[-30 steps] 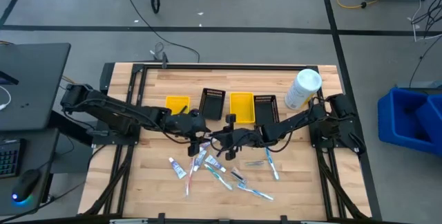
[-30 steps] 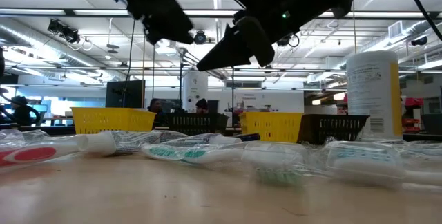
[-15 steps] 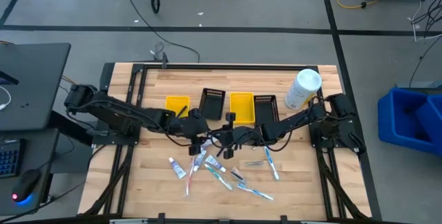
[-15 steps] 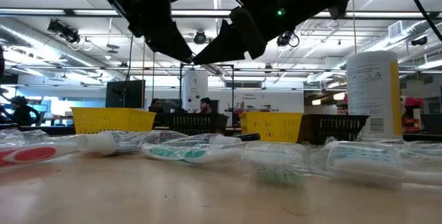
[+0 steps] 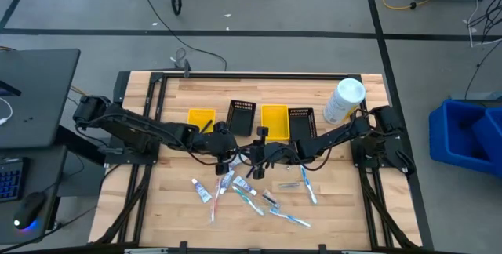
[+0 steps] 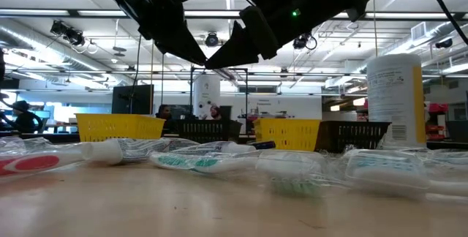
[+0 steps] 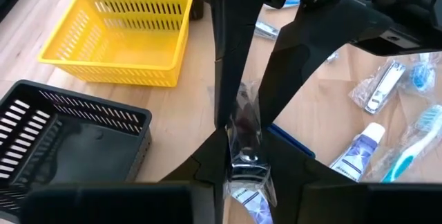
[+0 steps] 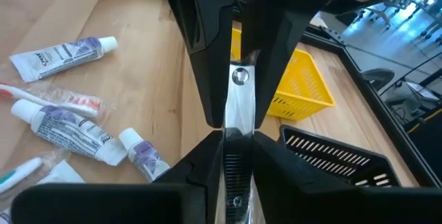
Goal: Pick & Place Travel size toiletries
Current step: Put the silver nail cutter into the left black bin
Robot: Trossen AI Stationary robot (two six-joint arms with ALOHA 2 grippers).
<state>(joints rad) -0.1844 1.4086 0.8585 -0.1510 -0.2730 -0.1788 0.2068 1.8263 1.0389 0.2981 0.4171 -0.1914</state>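
A small clear packet (image 7: 243,124) with a shiny metal piece (image 8: 239,106) inside hangs in the air over the table's middle. My left gripper (image 5: 232,158) and my right gripper (image 5: 246,161) meet tip to tip there, both shut on it. In the low view my left gripper (image 6: 191,53) and my right gripper (image 6: 219,58) are well above the tabletop. Below them lie toothpaste tubes (image 5: 202,191) and toothbrushes (image 5: 308,185), flat on the wood. My left gripper pinches one end of the clear packet (image 7: 246,160) between its two fingers. It comes from the table's left, slanting down. The packet is clear of the table and runs on into the other gripper. My right gripper pinches the packet's other end, over the metal piece (image 8: 237,135), between its two fingers. It comes from the table's right, slanting down. The packet is lifted clear between the two grippers.
Two yellow bins (image 5: 201,118) (image 5: 274,121) and two black bins (image 5: 241,117) (image 5: 302,122) stand in a row just beyond the grippers. A big white bottle (image 5: 343,101) stands at the far right. More toiletries (image 5: 271,201) are scattered toward the near edge.
My left gripper has hardly moved beside my right gripper, but its fingers have closed on the packet held there. My right gripper has kept almost still, with the packet in the air.
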